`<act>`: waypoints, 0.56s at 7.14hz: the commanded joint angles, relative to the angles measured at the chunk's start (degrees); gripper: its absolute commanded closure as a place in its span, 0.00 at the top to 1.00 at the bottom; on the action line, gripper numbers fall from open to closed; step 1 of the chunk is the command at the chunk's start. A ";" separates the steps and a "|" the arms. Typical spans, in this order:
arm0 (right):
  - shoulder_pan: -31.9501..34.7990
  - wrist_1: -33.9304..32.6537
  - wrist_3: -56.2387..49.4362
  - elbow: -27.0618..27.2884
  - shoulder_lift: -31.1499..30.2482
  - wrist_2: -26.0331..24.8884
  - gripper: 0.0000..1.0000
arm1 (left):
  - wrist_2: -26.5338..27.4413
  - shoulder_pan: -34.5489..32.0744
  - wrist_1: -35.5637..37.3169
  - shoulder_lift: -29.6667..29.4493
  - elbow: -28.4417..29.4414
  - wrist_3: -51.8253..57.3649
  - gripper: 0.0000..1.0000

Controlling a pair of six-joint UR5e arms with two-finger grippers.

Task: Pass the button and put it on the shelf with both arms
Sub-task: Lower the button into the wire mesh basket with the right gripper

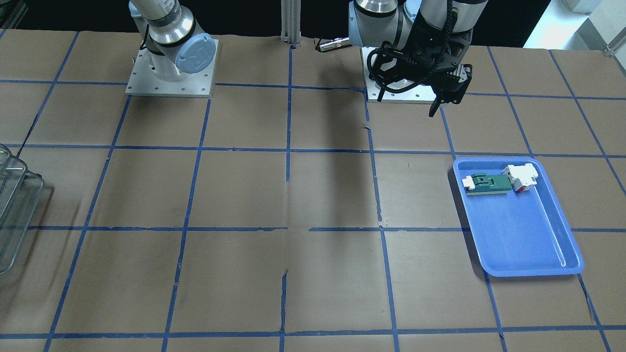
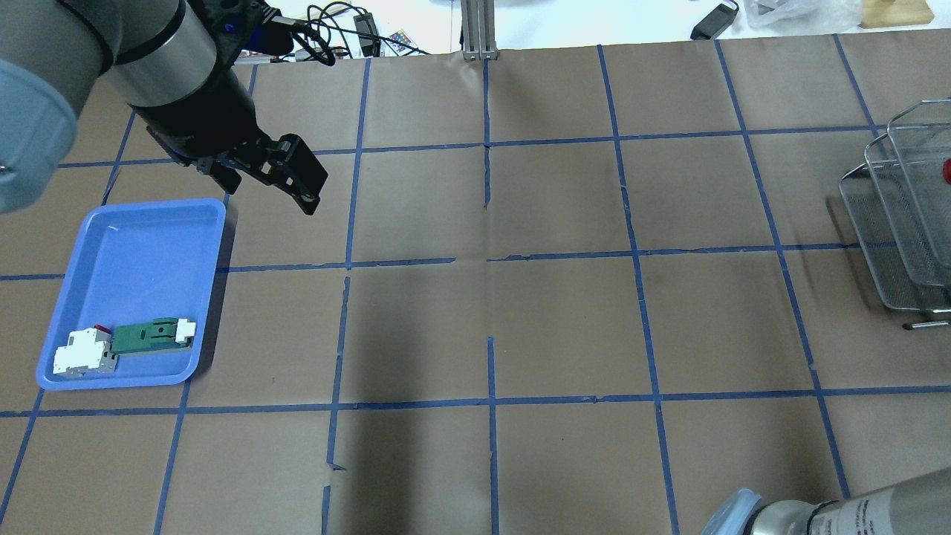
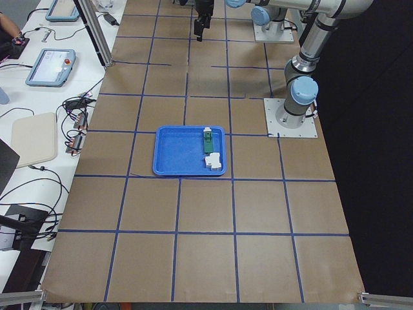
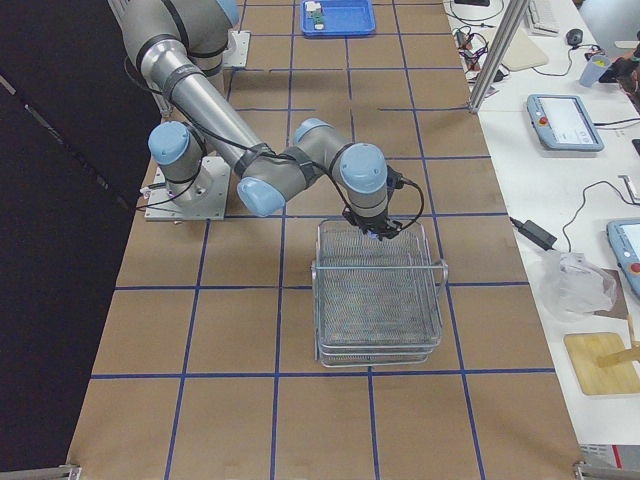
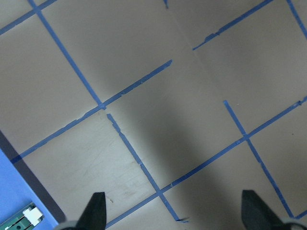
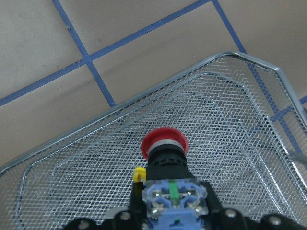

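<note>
The button (image 6: 164, 149), with its red cap, black collar and clear bluish block, is held in my right gripper (image 6: 175, 207) just over the mesh of the shelf (image 6: 86, 191). The jaws are shut on its rear block. In the exterior right view the right gripper (image 4: 375, 226) is at the far rim of the wire shelf (image 4: 380, 300). In the overhead view the shelf (image 2: 891, 215) is at the right edge, with a red spot of the button (image 2: 946, 171). My left gripper (image 2: 286, 174) is open and empty above the table, beside the tray's far corner. Its fingertips (image 5: 97, 211) show wide apart.
A blue plastic tray (image 2: 141, 238) lies on the robot's left. It holds a green-and-white flat block (image 2: 152, 334) and a white part with a red underside (image 2: 80, 355). The brown table has a blue tape grid (image 2: 487, 260).
</note>
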 commanded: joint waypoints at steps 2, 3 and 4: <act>0.01 0.69 6.59 0.33 -0.46 -0.88 1.00 | 0.58 -0.11 -0.19 -1.44 1.43 -12.77 1.00; 0.19 0.87 8.44 0.42 -0.99 -0.97 1.00 | 0.49 -0.29 -0.19 -1.44 1.43 -13.05 1.00; 0.54 0.87 12.28 0.42 -1.60 -2.28 1.00 | 0.49 -0.29 -0.19 -1.44 1.35 -13.05 1.00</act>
